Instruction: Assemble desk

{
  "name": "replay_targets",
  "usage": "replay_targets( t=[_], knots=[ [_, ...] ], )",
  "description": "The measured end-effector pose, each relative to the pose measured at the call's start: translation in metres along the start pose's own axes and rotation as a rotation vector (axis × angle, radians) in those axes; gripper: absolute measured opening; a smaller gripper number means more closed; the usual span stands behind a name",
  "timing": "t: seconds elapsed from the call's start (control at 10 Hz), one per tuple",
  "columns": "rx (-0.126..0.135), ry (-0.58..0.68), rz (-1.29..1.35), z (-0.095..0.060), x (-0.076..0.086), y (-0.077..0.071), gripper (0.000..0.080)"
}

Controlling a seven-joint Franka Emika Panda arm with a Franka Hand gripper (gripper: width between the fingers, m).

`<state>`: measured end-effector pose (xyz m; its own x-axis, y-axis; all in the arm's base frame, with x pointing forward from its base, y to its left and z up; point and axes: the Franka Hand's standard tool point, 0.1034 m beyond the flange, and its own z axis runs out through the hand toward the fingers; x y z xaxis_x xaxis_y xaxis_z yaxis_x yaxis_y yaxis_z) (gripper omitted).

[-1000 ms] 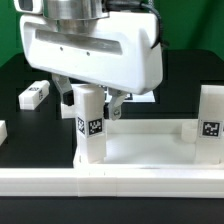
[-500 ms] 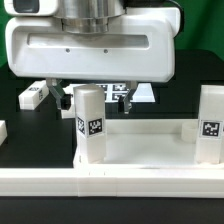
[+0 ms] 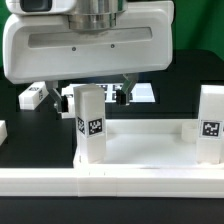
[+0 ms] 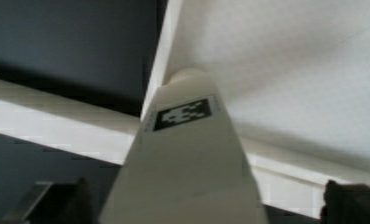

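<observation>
The white desk tabletop (image 3: 140,150) lies tray-side up with two white tagged legs standing in its corner sockets, one at the exterior view's left (image 3: 90,128) and one at its right (image 3: 211,125). My gripper (image 3: 93,100) hangs over the left leg, open. Its dark fingers (image 3: 124,96) straddle the leg's top with a gap on each side. In the wrist view the tagged leg (image 4: 187,140) runs up between the two fingers (image 4: 351,200) of the gripper (image 4: 200,205), untouched, with the tabletop (image 4: 288,60) beyond.
A loose white leg (image 3: 33,95) lies on the black table at the back left, and another white part (image 3: 2,130) shows at the left edge. The long white border rail (image 3: 110,185) runs along the front. The marker board (image 3: 144,92) peeks out behind the gripper.
The gripper hand has turned about its upright axis, still centred over the left leg. Its fingers still stand on either side of the leg top.
</observation>
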<state>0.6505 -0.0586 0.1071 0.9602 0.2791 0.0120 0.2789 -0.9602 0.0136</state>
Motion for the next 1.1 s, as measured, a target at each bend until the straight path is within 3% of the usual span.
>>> replay_targets(
  t=[0.2,0.4,0.7,1.1],
  knots=[
    [0.000,-0.001,-0.008,0.0006,-0.0004,0.0002,0.0638],
    [0.000,-0.002,-0.007,0.0012,-0.0006,0.0004,0.0297],
    [0.001,-0.002,0.019,0.0013,-0.0009,0.0008,0.0288],
    [0.019,-0.017,0.485,0.0022,-0.0013,0.0071,0.0288]
  ],
)
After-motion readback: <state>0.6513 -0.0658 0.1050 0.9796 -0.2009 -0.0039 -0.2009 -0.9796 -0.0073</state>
